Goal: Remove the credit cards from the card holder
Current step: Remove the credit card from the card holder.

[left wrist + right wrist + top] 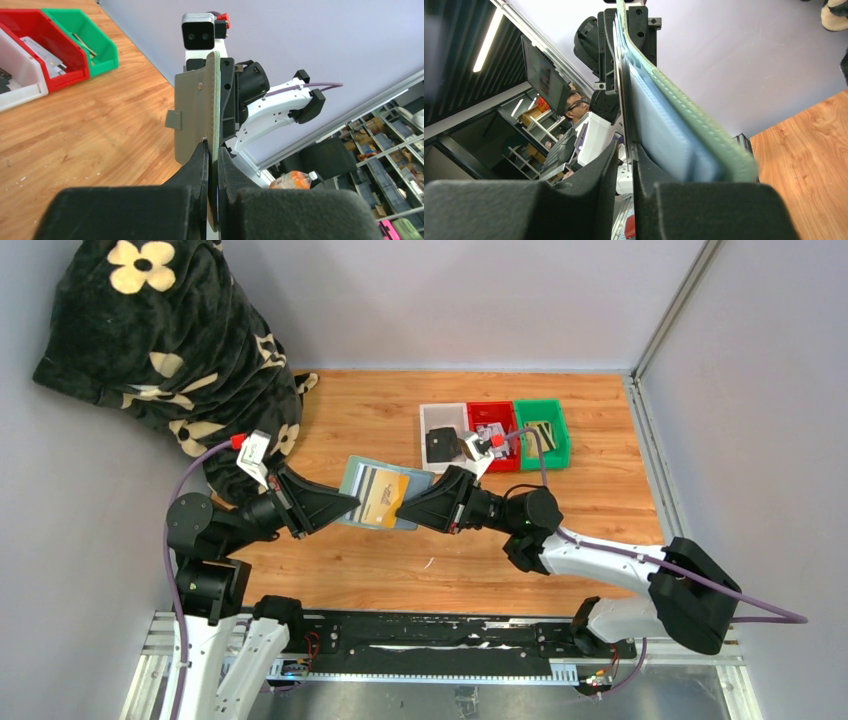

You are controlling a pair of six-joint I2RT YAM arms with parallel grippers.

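Walls: plain grey
Table: orange-brown wood planks
Back left corner: black blanket, cream flowers
Far side: white bin, red bin, green bin, touching in a row
Light: ceiling strip

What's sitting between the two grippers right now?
The open green card holder fills the gap between the left gripper and the right gripper, with a tan-gold card on it. The top view shows this best.

This is a robotics lab: two robot arms mounted at a wooden table walled by grey panels, coloured sorting bins, shelves crammed with boxes beyond, and a person beside a monitor.
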